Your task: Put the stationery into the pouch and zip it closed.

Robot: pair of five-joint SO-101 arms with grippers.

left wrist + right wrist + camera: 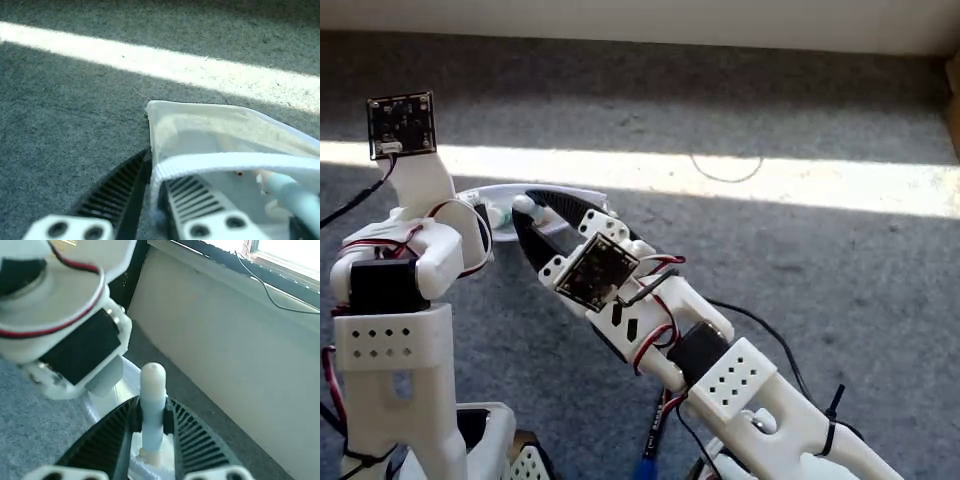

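Pouch: white mesh pouch [545,192] [200,130], left of centre in the high view, lying on the grey mat [770,290] with its mouth open.
Left claw: the left claw [157,167] [490,222] is clenched on the pouch's rim at the corner, one black finger outside the mesh and the other inside.
Right claw: the right claw [151,412] [532,220] grasps a white pen [152,385] [525,206] between both fingers, left of centre in the high view, just beside the left claw.
White pen: rounded tip sticking out past the fingertips, at the pouch's mouth.
Same pen: its pale blue barrel reaches into the pouch, lower right in the left wrist view.
Mat: a sunlit stripe [800,182] runs across it, with a thin cable [725,172] on the stripe.
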